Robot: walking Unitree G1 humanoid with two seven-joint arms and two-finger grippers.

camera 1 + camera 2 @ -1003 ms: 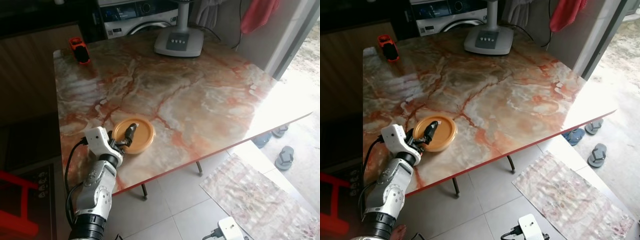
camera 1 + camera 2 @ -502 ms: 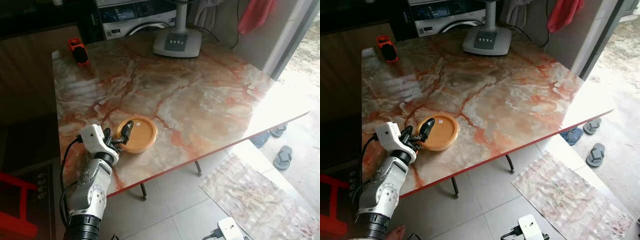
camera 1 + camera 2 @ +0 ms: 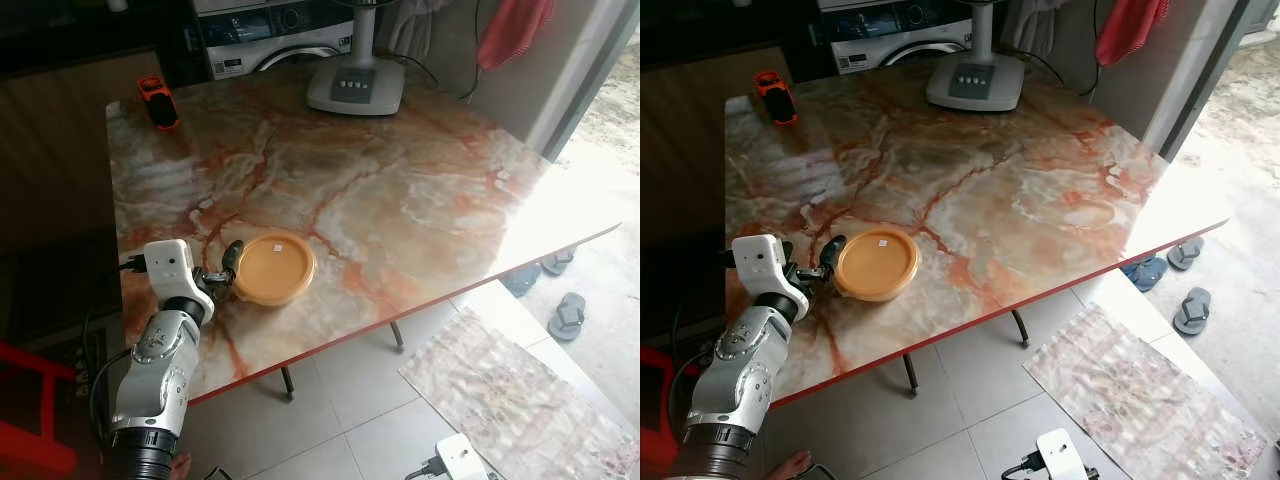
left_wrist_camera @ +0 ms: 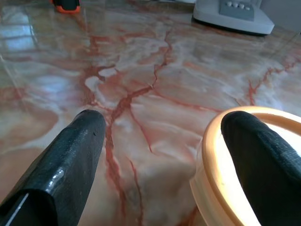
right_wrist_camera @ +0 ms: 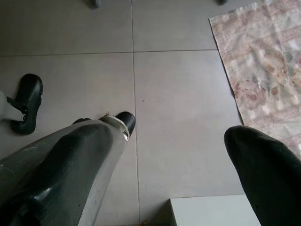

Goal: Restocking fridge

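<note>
Marble-patterned table [image 3: 400, 190] carries a round orange container [image 3: 273, 268] near its front-left edge. Left gripper [image 3: 224, 270] sits at the container's left rim, fingers [image 4: 70, 155] spread, one over the lid and one beside it above the tabletop. An orange-and-black object [image 3: 157, 100] lies at the far-left corner; a fan base [image 3: 356, 88] stands at the far edge. Right gripper [image 5: 178, 165] hangs over floor tiles [image 5: 183, 94], fingers spread, near a patterned rug [image 5: 263, 61].

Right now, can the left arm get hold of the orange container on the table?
Probably yes. The left claw is open at the near-left rim of the orange container, with one finger over its lid and the other beside it above the table. Nothing stands between them.
</note>
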